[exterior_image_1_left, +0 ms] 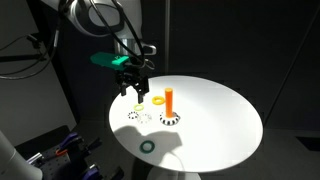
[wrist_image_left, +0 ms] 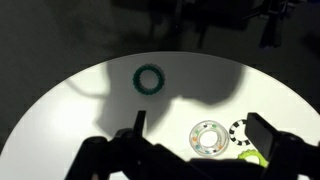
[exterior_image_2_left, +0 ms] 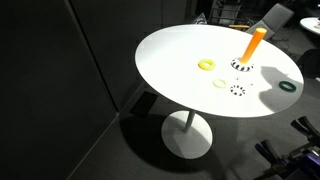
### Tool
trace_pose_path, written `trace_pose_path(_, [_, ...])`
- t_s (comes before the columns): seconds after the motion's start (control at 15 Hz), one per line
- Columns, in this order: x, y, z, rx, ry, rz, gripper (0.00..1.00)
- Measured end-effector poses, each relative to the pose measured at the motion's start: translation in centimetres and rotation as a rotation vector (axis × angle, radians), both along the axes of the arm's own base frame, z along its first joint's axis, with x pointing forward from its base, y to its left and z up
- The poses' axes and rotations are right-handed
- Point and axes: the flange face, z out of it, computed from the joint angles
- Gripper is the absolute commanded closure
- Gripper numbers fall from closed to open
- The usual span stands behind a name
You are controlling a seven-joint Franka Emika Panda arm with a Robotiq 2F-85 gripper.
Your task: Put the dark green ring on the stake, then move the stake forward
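Wrist view: the stake is hidden by the gripper, w/ its base; a yellow ring, just beside the checkered ring, is partly covered too.

There was one round white table. On it lay five rings: one dark green, two yellow, one whitish with small coloured flecks, and one black-and-white checkered. One orange stake stood on one checkered base. One gripper hung above them.
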Motion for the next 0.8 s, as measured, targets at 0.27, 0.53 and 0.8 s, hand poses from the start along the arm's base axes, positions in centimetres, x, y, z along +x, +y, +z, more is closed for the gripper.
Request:
trace_pose_path(0.27, [0.6, -1.0, -2.5, 0.012, 0.007, -0.02, 0.0])
trace_pose_path(0.53, [1.0, -2.4, -5.2, 0.029, 0.006, -0.032, 0.0])
trace_pose_path(0.8, [1.1, -3.9, -8.4, 0.051, -0.019, -0.04, 0.0])
